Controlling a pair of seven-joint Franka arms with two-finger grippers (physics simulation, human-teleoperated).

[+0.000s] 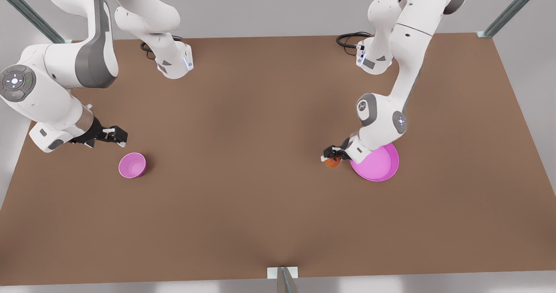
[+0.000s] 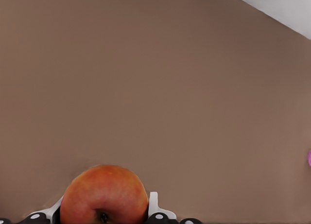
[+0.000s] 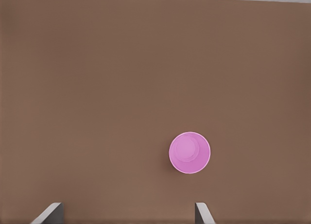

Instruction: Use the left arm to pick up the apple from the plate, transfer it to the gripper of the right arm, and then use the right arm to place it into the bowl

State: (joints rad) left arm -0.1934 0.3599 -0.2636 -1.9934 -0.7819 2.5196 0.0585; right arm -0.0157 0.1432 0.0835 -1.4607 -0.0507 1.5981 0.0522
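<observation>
Left claw (image 1: 332, 157) clamped on small round red-orange apple (image 1: 332, 163), just off rim of wide shallow magenta plate (image 1: 382, 167), front view's right. Small deep pink bowl (image 1: 132, 165) well apart, front view's left. Right claw (image 1: 116, 137) just beside bowl, fingers spread, empty, waiting. Handover lies across bare brown surface (image 1: 243, 123) between arms; open room, edges far.

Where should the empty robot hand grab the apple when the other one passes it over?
Probably around the apple's free round middle, coming from the front view's left. The left end effector already pinches two opposite sides of it just off the plate, so the uncovered sides are what's left. The right end effector waits open near the bowl, and should turn crosswise to the left's fingers.
</observation>
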